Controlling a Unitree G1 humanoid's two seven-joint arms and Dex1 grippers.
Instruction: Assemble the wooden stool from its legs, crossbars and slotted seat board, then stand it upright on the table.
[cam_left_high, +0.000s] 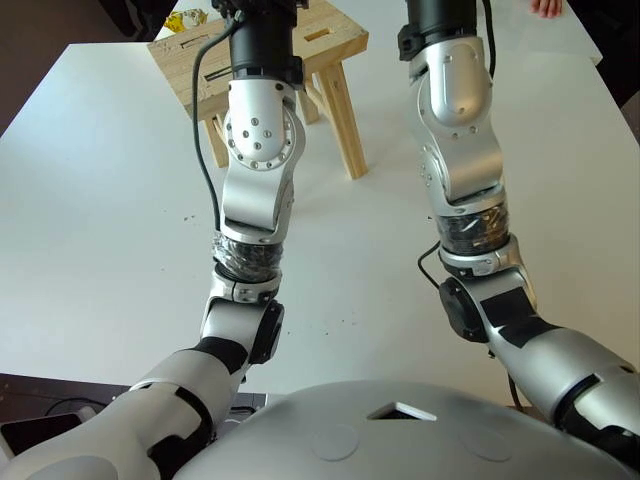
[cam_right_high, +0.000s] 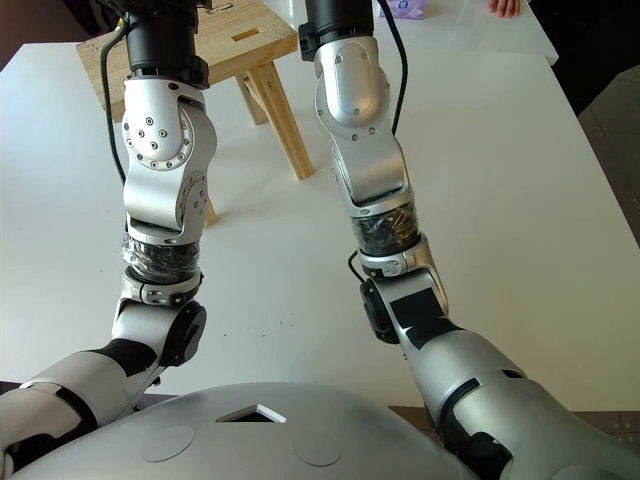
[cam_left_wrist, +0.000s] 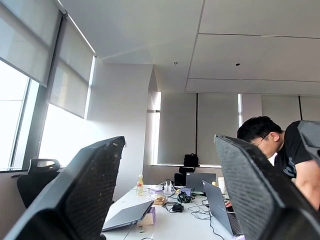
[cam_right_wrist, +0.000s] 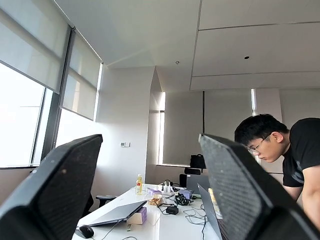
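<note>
Your stool (cam_left_high: 325, 60) stands upright on the counter (cam_left_high: 100, 200), crossed by the forearm leading to your left end effector (cam_left_wrist: 170, 140). That one and the right end effector (cam_right_wrist: 150, 137) are both released, fingers spread wide.

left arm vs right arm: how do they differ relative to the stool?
Left arm crosses in front of the stool seat; right arm stands beside it, off the seat. Left arm runs nearly straight; right arm leans inward toward the stool. Shared: left gripper and right gripper both open, empty.
</note>
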